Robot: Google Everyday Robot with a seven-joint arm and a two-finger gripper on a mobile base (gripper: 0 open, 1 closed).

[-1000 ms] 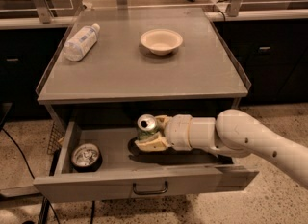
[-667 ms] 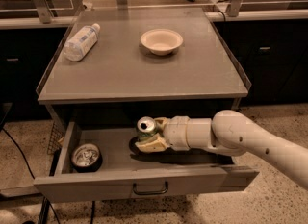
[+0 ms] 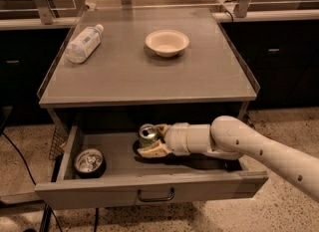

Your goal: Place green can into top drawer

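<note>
The top drawer (image 3: 149,188) is pulled open below the grey cabinet top, with a small dark bar handle at the centre of its front panel. My gripper (image 3: 151,140) reaches in from the right and is shut on the green can (image 3: 147,134). The can stands upright inside the drawer near its middle, its silver top showing. Its lower body is hidden by the fingers (image 3: 153,151).
A short dark can with a silver top (image 3: 88,162) stands in the drawer's left part. On the cabinet top (image 3: 149,76) a clear plastic bottle (image 3: 83,43) lies at the back left and a pale bowl (image 3: 167,42) sits at the back centre. Dark cabinets flank both sides.
The gripper and the can have moved down into the drawer, with a slight shift to the left. Nothing else has moved except a person's feet in the background.
</note>
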